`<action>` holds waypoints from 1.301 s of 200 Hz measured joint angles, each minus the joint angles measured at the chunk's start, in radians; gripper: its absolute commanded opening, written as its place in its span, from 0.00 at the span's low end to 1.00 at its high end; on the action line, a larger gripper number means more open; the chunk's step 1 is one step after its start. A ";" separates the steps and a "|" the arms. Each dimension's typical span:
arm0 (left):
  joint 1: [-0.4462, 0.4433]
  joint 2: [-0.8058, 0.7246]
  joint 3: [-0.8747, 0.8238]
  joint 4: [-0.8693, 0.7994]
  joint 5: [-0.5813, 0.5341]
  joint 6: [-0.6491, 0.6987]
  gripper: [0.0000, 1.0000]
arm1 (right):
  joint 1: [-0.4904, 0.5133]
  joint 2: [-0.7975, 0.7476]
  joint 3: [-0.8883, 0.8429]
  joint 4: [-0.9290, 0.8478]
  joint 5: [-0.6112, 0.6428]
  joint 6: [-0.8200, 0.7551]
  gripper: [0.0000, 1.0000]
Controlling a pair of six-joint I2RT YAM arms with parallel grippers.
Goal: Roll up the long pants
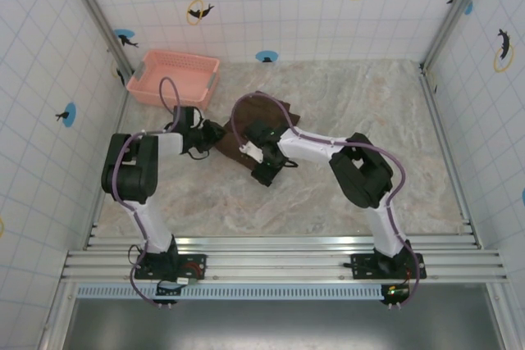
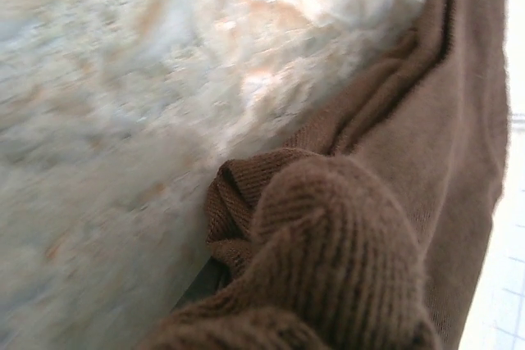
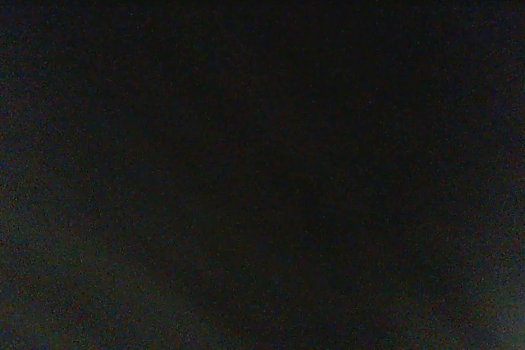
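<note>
long pants [image 1: 262, 109]: dark brown, lying folded and mostly flat left of centre on the table, just near-right of the basket, between the two grippers. Not a tidy roll as far as the top view shows.
table [image 1: 369, 96]: marbled beige top. Bare to the right and near side of the pants.
basket [image 1: 184, 56]: pink, slatted, far-left corner. Close to the pants' far-left edge but apart from them.
left gripper [image 1: 212, 133]: at the pants' left edge. In the left wrist view the ribbed cloth [image 2: 394, 202] is bunched right up against the lens and hides the fingers. Cannot tell if the jaws are apart or clamped on it.
right gripper [image 1: 262, 165]: down on the near-right part of the pants. The right wrist view is black all over, so the lens is probably pressed into the cloth. Jaw state cannot be told.
step (judged): mid-roll, one hand pinning while the other turns the cloth. Well short of done.
risk 1: the roll goes slack or lopsided, because the cloth is wadded at the left edge rather than flat.
risk 2: the cloth springs open if either side lets go before the other has it pinned.
risk 3: loose folds snag on a finger and drag the pants toward the basket.
risk 4: the dark right view gives no close check on that side.
</note>
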 measured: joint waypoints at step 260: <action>-0.094 0.204 0.634 -1.154 -0.331 -0.004 0.00 | 0.297 -0.117 0.276 -0.185 0.298 -0.024 0.99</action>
